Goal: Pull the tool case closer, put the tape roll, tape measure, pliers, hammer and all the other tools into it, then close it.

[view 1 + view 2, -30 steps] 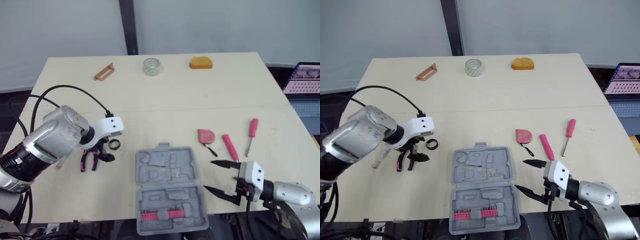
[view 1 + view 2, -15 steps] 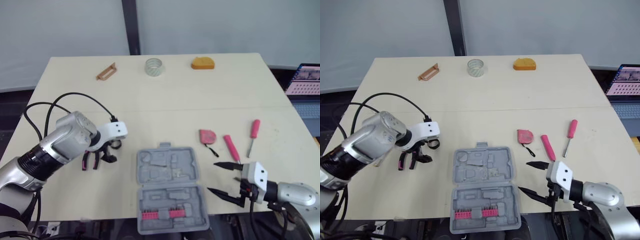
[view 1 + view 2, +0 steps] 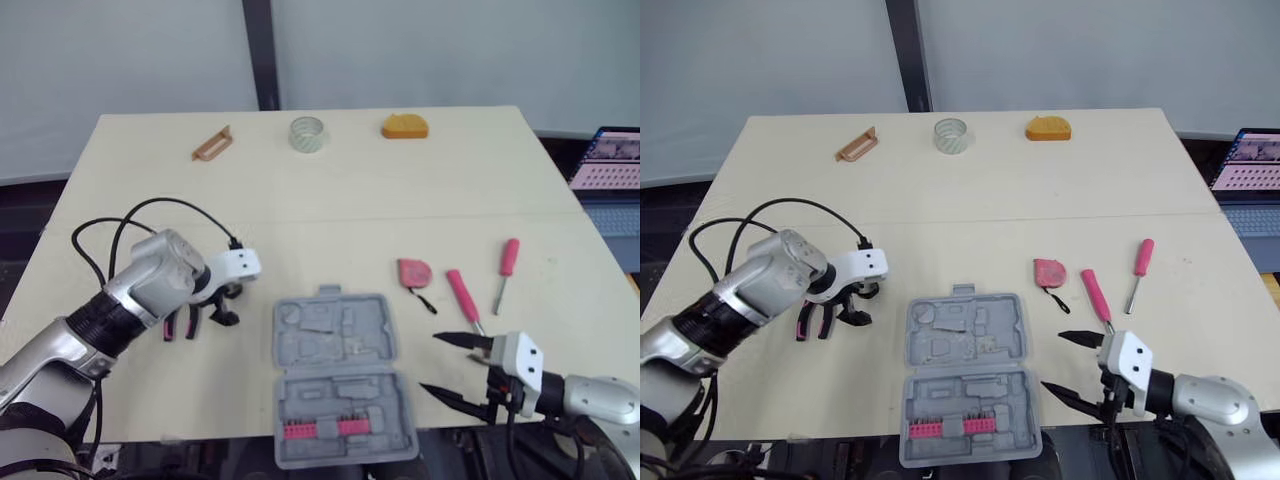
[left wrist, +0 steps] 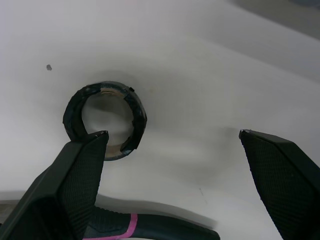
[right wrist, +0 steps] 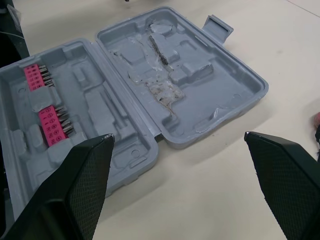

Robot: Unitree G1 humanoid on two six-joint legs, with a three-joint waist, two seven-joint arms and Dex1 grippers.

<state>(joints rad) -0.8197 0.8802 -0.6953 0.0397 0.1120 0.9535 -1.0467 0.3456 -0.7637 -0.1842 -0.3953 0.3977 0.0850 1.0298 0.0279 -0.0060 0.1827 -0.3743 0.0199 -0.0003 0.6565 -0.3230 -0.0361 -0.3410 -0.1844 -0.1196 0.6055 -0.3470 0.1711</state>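
A pale table (image 3: 350,190) is filling the scene, with a light grey wall (image 3: 120,60) and a dark post (image 3: 257,50) rising behind it and a laptop (image 3: 605,160) glowing off its right edge. Along the far edge a tan bracket (image 3: 209,143), a clear tape roll (image 3: 306,133) and an orange block (image 3: 404,126) are sitting well apart.

The grey tool case (image 3: 338,375) is lying open at the near edge, with pink bit strips (image 3: 322,429) in its nearer half. To its right, a pink tape measure (image 3: 412,272), a pink-handled hammer (image 3: 461,296) and a screwdriver (image 3: 506,268) are resting side by side.

The left gripper (image 4: 172,134) is hanging wide open and empty over a black tape roll (image 4: 105,120), one fingertip overlapping its rim, with the pliers (image 3: 180,322) lying just beside. The right gripper (image 5: 177,136) is gaping too, holding nothing, just right of the case.
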